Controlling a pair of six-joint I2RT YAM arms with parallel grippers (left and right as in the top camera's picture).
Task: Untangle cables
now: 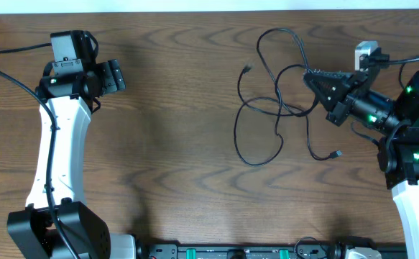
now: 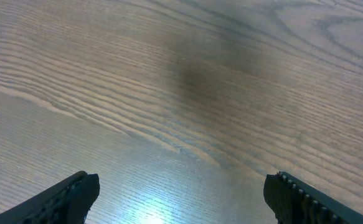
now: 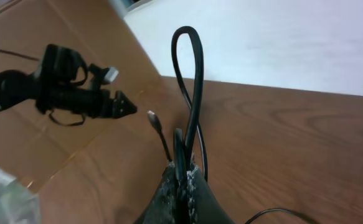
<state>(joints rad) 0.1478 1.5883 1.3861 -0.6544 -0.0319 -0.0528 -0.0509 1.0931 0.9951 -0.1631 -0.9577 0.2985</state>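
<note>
Two arms, one tangle of black cables (image 1: 266, 108) on the right of the table (image 1: 173, 144).
Right gripper (image 3: 182, 171) is pinched tight on one cable loop (image 3: 193, 81), which rises above its tips; the right wrist view shows this best. Overhead shows sprawling loops and two plug ends (image 1: 246, 69). Farther left, the left gripper (image 1: 116, 75) gapes wide, holding nothing.

Black cables (image 3: 197, 93), table (image 1: 180, 144) brown — wood-grained

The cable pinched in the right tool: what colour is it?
The cable is black, seen best in the right wrist view.
</note>
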